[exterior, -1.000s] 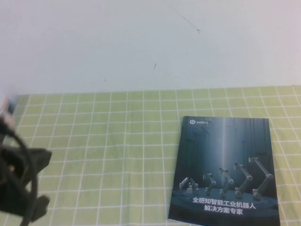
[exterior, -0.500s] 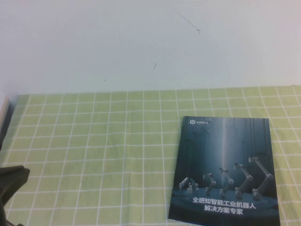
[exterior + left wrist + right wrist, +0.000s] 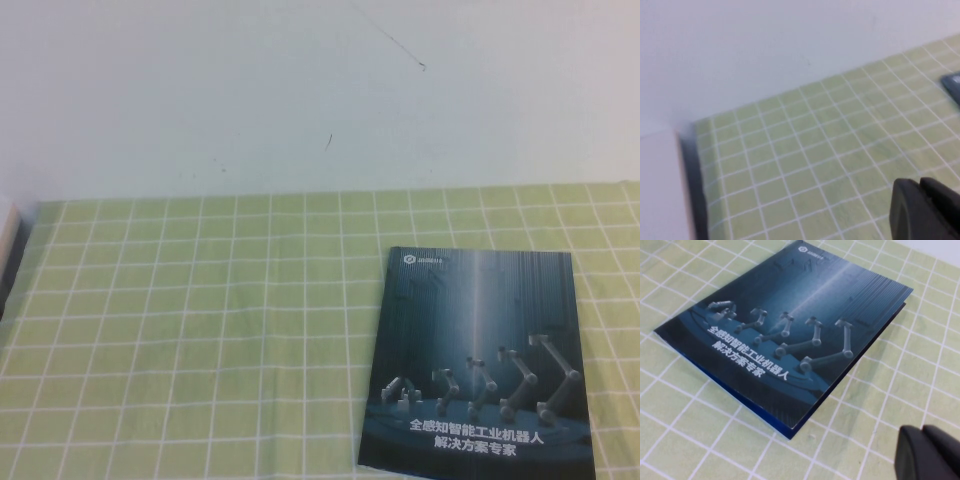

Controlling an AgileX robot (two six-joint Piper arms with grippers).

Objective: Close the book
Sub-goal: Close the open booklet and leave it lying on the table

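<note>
Looking through the right wrist view, you see only a dark tip of the right gripper (image 3: 927,450), held above the green-checked worktop (image 3: 200,330) near one corner of the book (image 3: 475,360) and touching nothing; you cannot tell how it is set. The left gripper (image 3: 923,205) likewise shows only a dark tip over bare checks, well apart from the book, its state unreadable. The book lies closed and flat at the worktop's near right. Its dark blue cover faces up, showing robot arms and white Chinese lettering.

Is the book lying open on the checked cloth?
No, the book lies shut, cover up; left gripper and right gripper hover off it, above the cloth.
</note>
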